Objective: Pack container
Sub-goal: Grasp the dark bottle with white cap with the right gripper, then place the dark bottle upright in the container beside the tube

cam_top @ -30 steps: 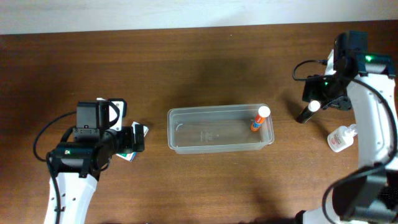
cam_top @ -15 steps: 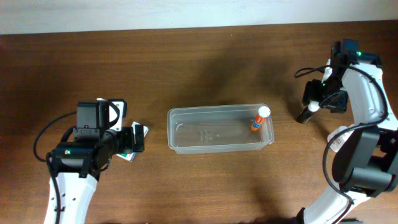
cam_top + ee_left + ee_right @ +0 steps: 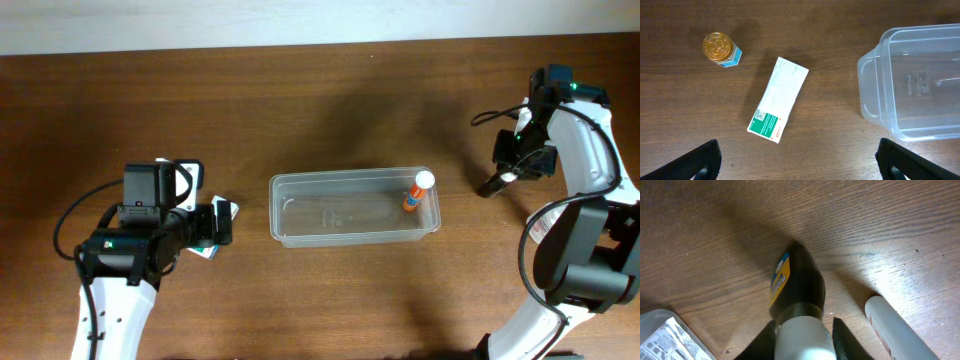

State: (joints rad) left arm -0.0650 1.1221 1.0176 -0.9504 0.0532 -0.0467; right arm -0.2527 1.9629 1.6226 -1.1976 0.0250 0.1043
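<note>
One white-capped bottle (image 3: 419,190) in container (image 3: 350,177). Your right tool (image 3: 802,330) clamps dark bottle (image 3: 797,285). Box (image 3: 778,99), gold-lidded jar (image 3: 721,49) wait ahead of spread left tool (image 3: 797,160).

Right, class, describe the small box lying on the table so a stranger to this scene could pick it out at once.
In the left wrist view, find the big clear container on the brown table. Left of it, apart from it, the box lies flat on the wood. It is long and white with one green end, unlike the round gold-lidded jar nearby.
</note>
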